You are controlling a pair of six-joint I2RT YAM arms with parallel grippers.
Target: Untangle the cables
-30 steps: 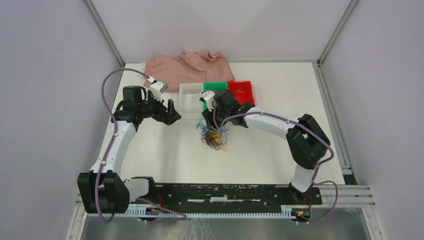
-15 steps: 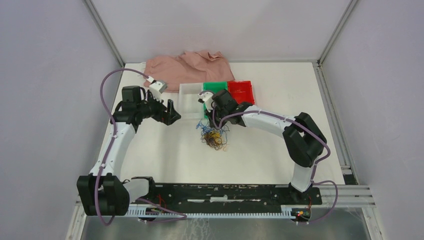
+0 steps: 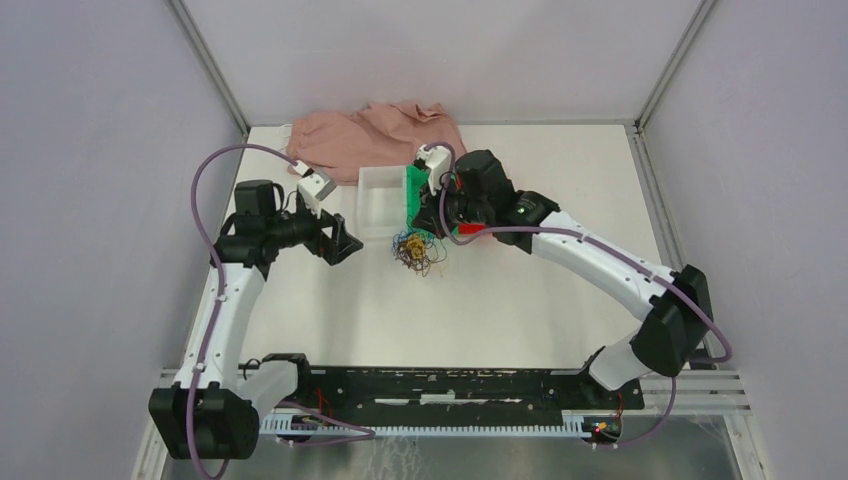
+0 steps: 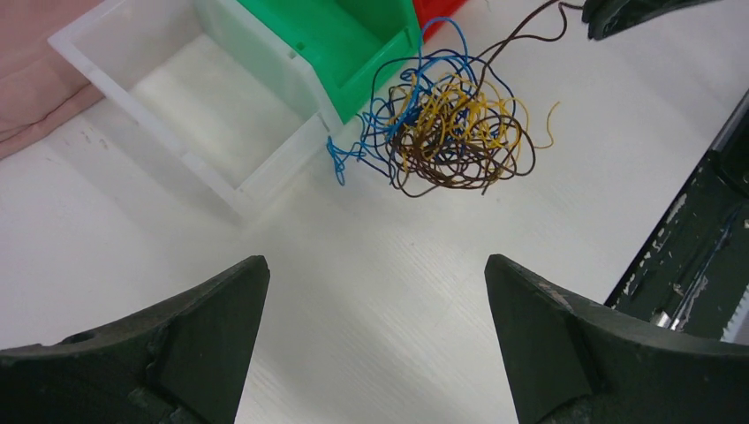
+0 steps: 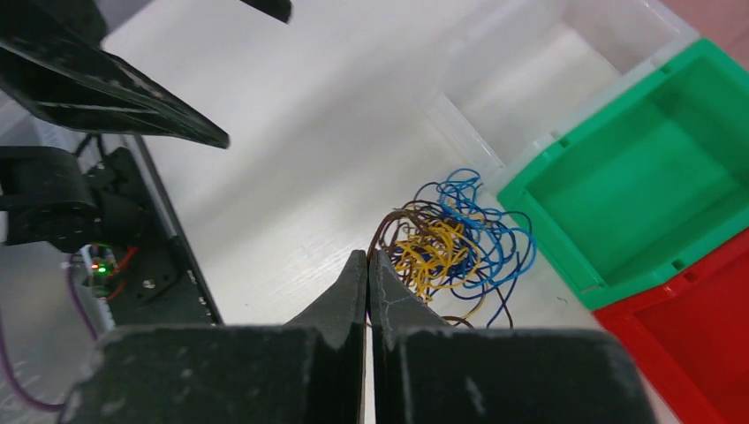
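The cables (image 3: 418, 252) are one tangle of thin blue, yellow and dark brown strands on the white table, just in front of the bins. The left wrist view has the cables (image 4: 450, 124) ahead and to the right. My right gripper (image 5: 368, 256) is shut, and a brown strand of the cables (image 5: 450, 243) runs into its closed tips. From above, the right gripper (image 3: 436, 222) hangs just above and right of the tangle. My left gripper (image 3: 345, 240) stands wide open to the left of it. Nothing lies between the fingers of the left gripper (image 4: 375, 261).
A clear bin (image 3: 380, 195), a green bin (image 3: 415, 185) and a red bin (image 5: 698, 318) stand side by side behind the tangle. A pink cloth (image 3: 370, 135) lies at the back. The black base rail (image 3: 450, 385) runs along the near edge.
My right gripper has shut on a brown strand and swung back toward the bins, pulling the tangle a little that way. The left arm rose slightly, still open.
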